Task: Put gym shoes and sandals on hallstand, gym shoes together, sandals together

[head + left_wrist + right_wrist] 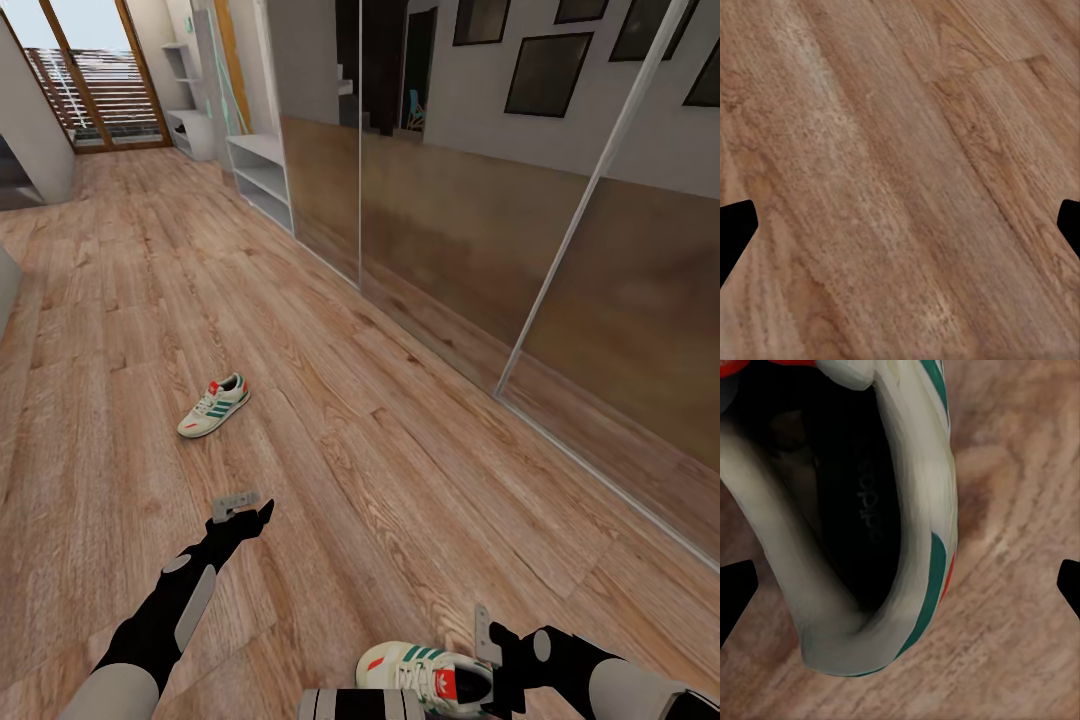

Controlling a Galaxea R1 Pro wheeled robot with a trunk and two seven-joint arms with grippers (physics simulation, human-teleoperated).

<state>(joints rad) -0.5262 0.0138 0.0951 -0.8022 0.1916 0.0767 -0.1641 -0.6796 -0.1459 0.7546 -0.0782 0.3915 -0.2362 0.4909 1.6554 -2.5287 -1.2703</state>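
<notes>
right end effector (900, 585) spread wide above gym shoe (870, 525).

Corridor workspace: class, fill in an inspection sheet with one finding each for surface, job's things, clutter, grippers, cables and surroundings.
Surface: corridor floor, light-brown wood planks.
Job's things: one gym shoe lies on the floor ahead; second gym shoe lies by the right gripper; hallstand stands far up the corridor.
Clutter: nothing seen.
Grippers: left gripper open, over bare floor; right gripper open above the near shoe's opening.
Cables: nothing seen.
Surroundings: glass-fronted wardrobe on the right; door at the corridor's end.
</notes>
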